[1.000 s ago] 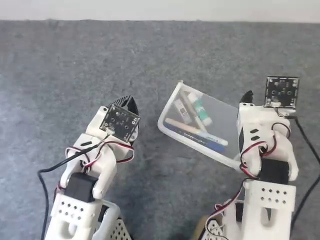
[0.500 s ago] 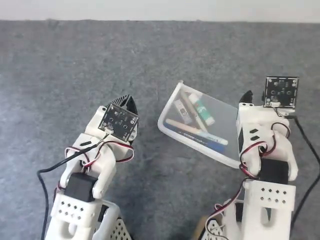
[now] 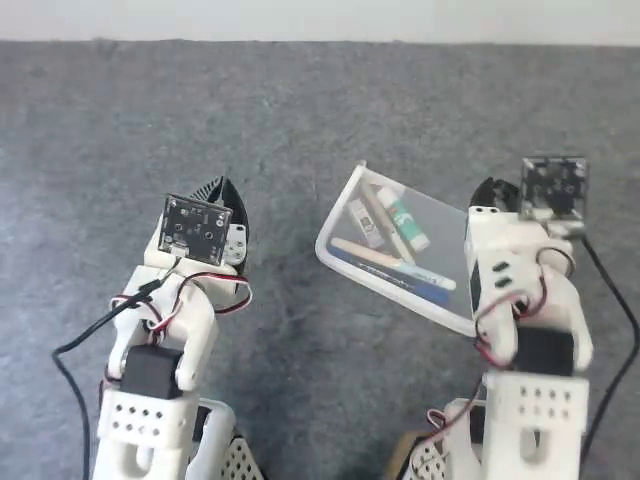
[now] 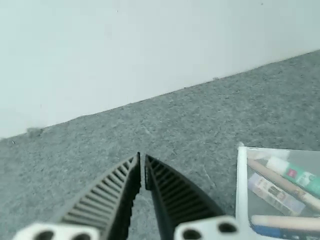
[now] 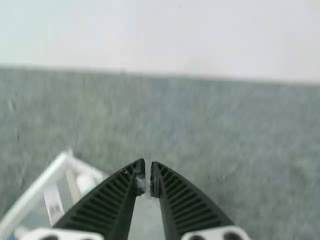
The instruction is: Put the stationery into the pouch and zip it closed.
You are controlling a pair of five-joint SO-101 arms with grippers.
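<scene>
Lying flat on the grey tabletop (image 3: 150, 110), the clear pouch (image 3: 445, 235) already holds the stationery: a glue stick (image 3: 405, 225), a small eraser (image 3: 362, 222), a pale pencil (image 3: 365, 252) and a blue pen (image 3: 405, 278). We cannot tell whether its zip is drawn or open.

We find the left gripper (image 3: 222, 188) well apart from the pouch, at about 9 o'clock of it, jaws pressed together on nothing. The right gripper (image 3: 490, 190) sits at the pouch's 2 o'clock corner, jaws likewise together. In its own wrist view a small pale bit shows at the tips, but we cannot say whether that is the zip pull.

We judge the packing done and the zipping as the open question. The main risk we see is that nothing pins the pouch: a pull along the zip by the right gripper alone would likely drag the light pouch across the tabletop instead of closing it. If the mouth is open, a tilt could also spill the pen or pencil. A closed gripper nudging the corner could also turn the pouch away.
</scene>
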